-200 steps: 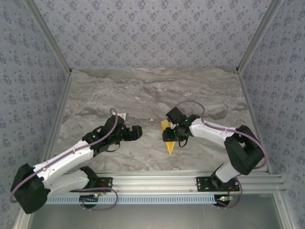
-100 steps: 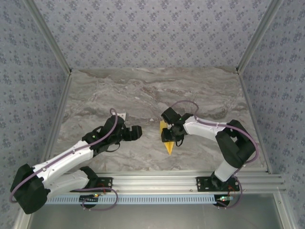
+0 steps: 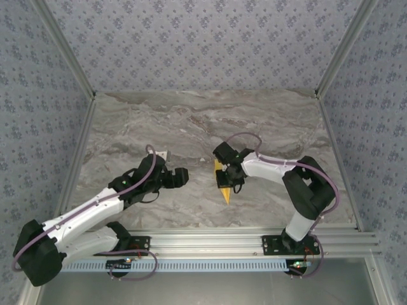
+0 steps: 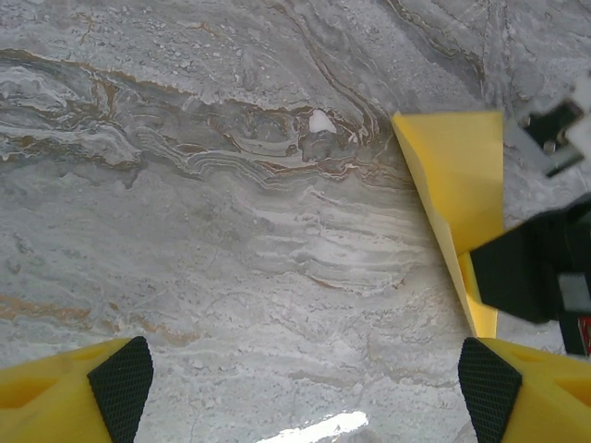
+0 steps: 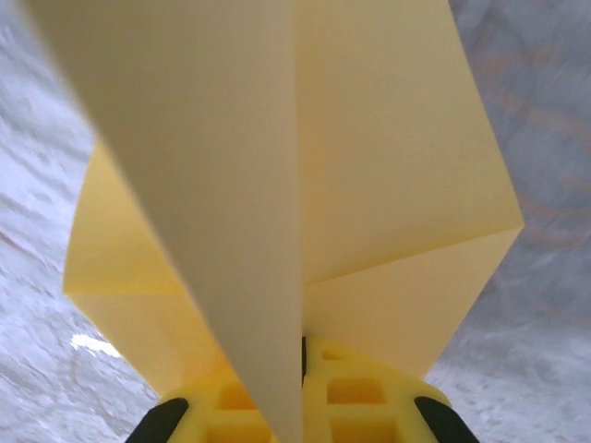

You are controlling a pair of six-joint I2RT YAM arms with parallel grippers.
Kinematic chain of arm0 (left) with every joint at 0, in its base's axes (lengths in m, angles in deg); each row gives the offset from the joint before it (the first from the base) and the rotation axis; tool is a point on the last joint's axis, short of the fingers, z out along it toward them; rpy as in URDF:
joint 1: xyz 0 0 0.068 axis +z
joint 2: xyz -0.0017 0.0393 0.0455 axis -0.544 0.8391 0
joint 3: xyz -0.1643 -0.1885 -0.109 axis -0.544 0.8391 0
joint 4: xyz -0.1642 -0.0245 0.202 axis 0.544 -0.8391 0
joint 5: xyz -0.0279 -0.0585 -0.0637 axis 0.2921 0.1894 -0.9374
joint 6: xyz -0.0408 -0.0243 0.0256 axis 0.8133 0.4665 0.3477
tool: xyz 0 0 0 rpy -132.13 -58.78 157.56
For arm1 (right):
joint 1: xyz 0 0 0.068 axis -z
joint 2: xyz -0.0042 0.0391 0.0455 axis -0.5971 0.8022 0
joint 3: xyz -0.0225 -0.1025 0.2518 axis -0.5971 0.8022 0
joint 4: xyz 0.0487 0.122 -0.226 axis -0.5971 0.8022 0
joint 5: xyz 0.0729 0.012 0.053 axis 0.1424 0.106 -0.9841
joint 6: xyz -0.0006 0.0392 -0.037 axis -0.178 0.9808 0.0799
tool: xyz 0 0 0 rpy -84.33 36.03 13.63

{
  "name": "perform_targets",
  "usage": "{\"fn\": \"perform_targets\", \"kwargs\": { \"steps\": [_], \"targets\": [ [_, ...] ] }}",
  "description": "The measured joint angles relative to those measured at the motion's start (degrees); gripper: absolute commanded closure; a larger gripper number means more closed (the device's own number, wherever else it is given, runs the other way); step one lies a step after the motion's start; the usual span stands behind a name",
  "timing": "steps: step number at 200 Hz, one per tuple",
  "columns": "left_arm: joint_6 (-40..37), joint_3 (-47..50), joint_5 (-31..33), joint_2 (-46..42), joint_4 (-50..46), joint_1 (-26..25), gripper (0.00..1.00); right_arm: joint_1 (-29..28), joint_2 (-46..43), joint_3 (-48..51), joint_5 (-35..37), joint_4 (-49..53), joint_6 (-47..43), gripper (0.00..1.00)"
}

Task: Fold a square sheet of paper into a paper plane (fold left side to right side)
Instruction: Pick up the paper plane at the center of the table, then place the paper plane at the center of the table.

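On the marble table [image 3: 159, 121], near the middle of the frame, our right gripper [image 3: 227, 180] is pinched tight on the paper plane [image 3: 226, 194], at its raised fold. Our left gripper [image 3: 184, 176] hangs wide open off to the left. We should press the crease flat and even. The plane lies long up-and-down, its tip pointing at the bottom edge.

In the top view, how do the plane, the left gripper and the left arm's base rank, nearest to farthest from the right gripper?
1. Plane: clamped in the right gripper.
2. Left gripper: to the left, open.
3. Left arm's base: near-left edge.
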Motion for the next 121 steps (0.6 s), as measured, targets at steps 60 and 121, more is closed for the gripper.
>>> {"fn": "perform_targets", "kwargs": {
  "steps": [60, 121],
  "targets": [
    [-0.3, 0.0, 0.4, -3.0, -2.8, 0.0, 0.11, 9.8, 12.7, -25.3, 4.3, 6.3, -2.1, 0.98],
    [-0.3, 0.1, 0.4, -6.3, -4.4, 0.0, 0.10, 12.7, 26.4, -38.2, 6.4, 12.2, -4.6, 0.92]
  ]
}}
